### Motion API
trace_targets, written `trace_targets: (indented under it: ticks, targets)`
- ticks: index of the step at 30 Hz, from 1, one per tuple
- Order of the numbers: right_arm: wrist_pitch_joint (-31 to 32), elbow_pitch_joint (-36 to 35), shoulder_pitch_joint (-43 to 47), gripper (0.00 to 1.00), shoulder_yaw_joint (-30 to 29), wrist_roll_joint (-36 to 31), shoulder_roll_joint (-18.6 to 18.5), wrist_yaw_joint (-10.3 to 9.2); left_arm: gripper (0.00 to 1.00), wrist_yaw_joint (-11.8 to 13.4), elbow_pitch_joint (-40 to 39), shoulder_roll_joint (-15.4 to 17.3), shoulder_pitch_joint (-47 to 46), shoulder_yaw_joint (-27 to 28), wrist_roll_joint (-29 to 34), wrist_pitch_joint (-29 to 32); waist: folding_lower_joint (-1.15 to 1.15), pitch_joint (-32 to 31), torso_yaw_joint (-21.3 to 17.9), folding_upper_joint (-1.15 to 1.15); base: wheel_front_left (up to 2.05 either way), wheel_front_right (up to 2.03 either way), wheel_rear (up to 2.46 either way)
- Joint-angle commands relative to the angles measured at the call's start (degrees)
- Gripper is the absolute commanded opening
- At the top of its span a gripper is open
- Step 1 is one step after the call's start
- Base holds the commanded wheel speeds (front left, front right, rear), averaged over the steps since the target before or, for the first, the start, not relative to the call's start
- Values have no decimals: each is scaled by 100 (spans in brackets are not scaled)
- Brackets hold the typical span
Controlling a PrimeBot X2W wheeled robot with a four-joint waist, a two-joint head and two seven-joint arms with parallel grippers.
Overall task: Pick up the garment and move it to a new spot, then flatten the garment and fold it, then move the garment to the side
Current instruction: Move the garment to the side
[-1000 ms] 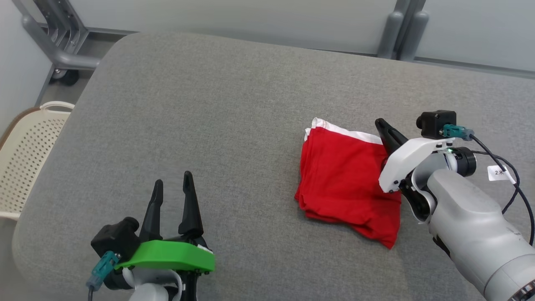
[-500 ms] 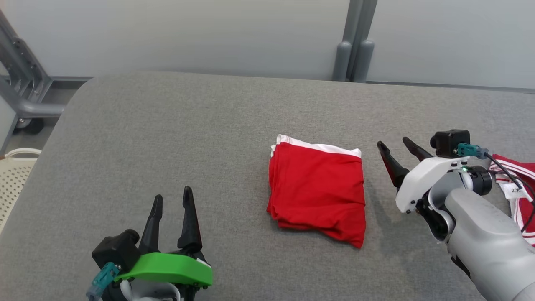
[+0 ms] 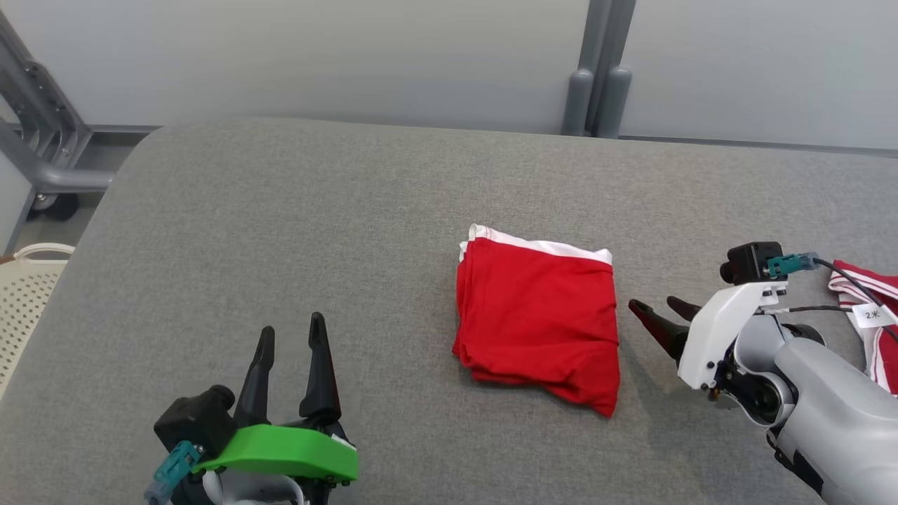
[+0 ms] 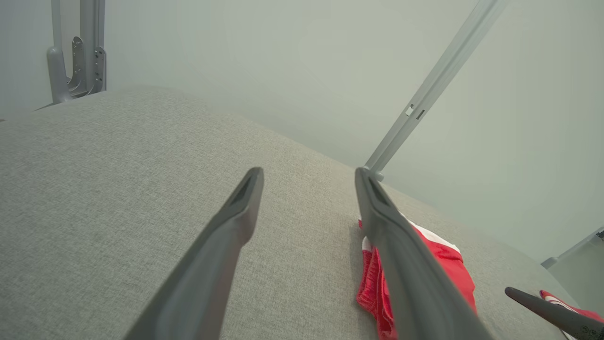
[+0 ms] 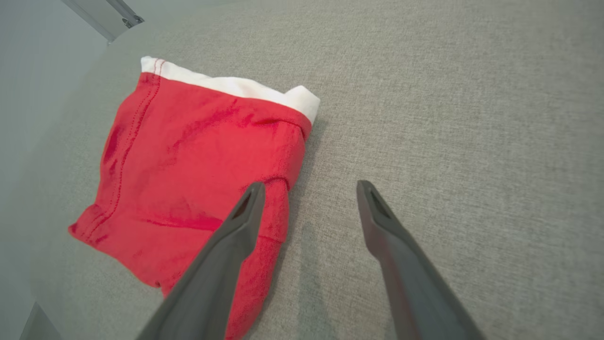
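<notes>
The garment (image 3: 539,315) is a red piece with a white band, folded into a rough square and lying flat on the grey cushioned surface (image 3: 316,231). It also shows in the right wrist view (image 5: 198,160) and the left wrist view (image 4: 441,259). My right gripper (image 3: 656,314) hovers just to the garment's right, open, nothing between its fingers (image 5: 236,226). My left gripper (image 3: 289,340) stands open at the lower left, well apart from the garment, fingers (image 4: 236,226) empty.
A red-and-white striped cloth (image 3: 866,308) lies at the right edge behind my right arm. A cream perforated basket (image 3: 24,294) sits off the surface's left edge. A grey metal frame (image 3: 38,154) and a post (image 3: 596,91) stand beyond the far edge.
My right gripper opened, let go of the garment and drew back to its right. The head camera shifted, so the whole scene moved in view. The left gripper kept still.
</notes>
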Motion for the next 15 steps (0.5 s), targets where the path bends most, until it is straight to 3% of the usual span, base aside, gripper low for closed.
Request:
trace_targets:
  ticks: [1, 15]
  targets:
    - [158, -65, 79, 100, -83, 201, -50, 1, 100, 7, 12, 18, -53, 4, 16, -27, 0, 131, 172, 59, 0, 0, 0]
    - [1009, 342, -103, 100, -239, 786, 94, 2, 100, -53, 110, -45, -210, 28, -36, -114, 0, 356, 681, 59, 0, 0, 0]
